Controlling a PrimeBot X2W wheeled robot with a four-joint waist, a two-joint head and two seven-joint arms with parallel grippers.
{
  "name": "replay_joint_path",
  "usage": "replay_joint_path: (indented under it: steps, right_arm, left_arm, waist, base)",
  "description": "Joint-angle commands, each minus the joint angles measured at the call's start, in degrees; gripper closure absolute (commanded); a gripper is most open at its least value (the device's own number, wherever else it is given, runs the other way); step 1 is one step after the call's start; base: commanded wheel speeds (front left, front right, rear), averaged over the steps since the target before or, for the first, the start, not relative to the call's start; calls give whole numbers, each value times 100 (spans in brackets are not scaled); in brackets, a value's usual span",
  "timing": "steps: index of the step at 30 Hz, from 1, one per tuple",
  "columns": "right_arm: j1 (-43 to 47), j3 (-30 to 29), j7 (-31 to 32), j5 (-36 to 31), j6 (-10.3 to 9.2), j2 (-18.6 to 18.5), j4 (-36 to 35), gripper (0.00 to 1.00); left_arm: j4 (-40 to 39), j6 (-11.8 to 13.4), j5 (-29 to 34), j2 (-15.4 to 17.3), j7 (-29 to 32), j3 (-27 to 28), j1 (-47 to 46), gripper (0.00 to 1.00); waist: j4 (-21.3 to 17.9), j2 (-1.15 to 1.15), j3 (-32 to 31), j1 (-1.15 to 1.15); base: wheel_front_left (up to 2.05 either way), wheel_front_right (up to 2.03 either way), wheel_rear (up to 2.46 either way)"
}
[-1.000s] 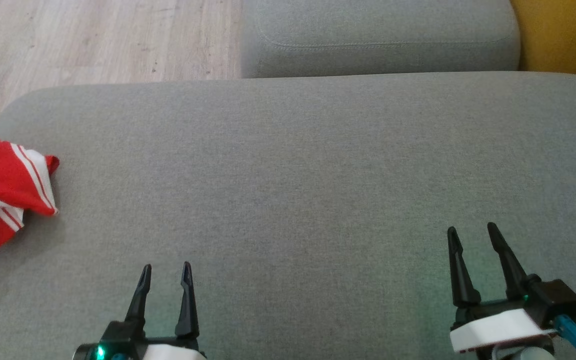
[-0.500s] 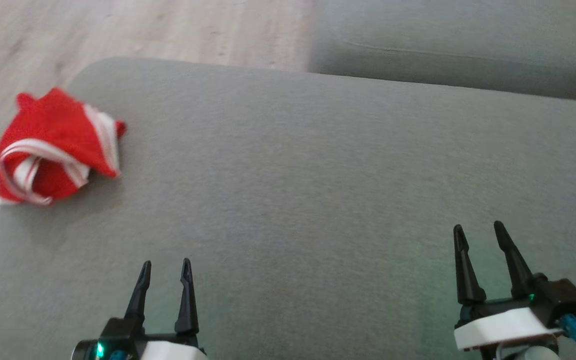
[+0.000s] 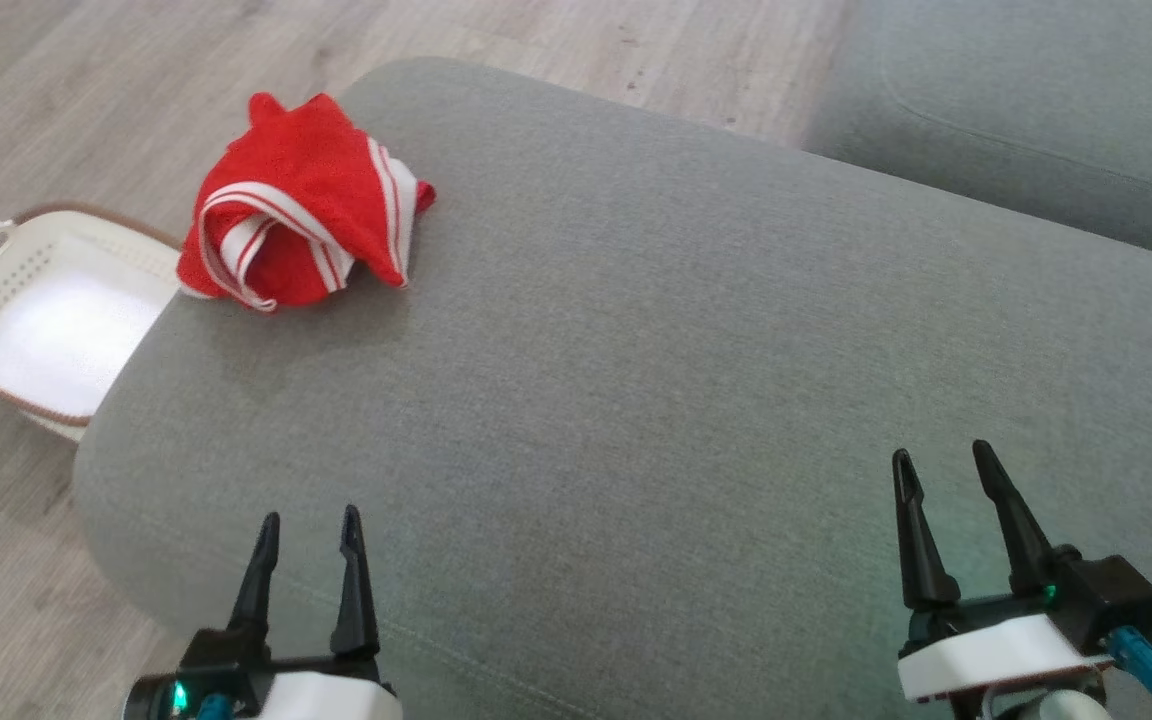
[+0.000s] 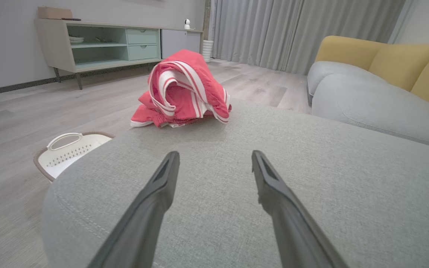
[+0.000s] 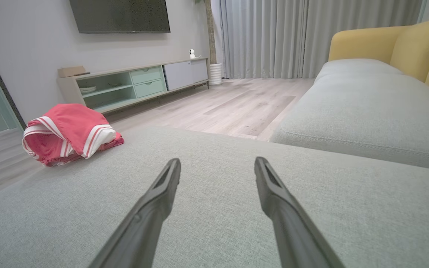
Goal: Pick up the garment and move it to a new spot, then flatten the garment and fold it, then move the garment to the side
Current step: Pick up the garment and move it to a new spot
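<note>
The pick-up is not yet begun: the garment [image 3: 301, 205] lies crumpled at the far left corner of the cushion [image 3: 636, 350]. The left hand [image 3: 309, 516] and the right hand [image 3: 942, 452] are wide open, empty. Next, the left hand likely must reach forward to it.

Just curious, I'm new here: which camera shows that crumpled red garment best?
The left wrist view: the garment sits large and near centre, folds and white stripes clear. The head view shows it from above at a corner of the cushion; the right wrist view shows it smaller, far left.
</note>
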Motion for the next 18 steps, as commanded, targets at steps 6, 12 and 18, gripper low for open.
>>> replay_joint_path:
  steps: [6, 12, 18]
  right_arm:
    - [-269, 187, -62, -57, 44, -60, -167, 0]
    - [-327, 227, -62, -132, 44, -60, -218, 0]
    - [-387, 138, -62, -309, 44, -60, -337, 0]
  left_arm:
    - [-197, 40, -89, 19, -55, 252, -211, 0]
    - [-349, 80, -156, 22, -55, 426, -272, 0]
    - [-1094, 67, -72, 309, -55, 1109, -606, 0]
  waist:
    - [103, 0, 38, 0]
    - [84, 0, 138, 0]
    - [40, 0, 334, 0]
  base:
    - [0, 0, 0]
    - [0, 0, 0]
    - [0, 0, 0]
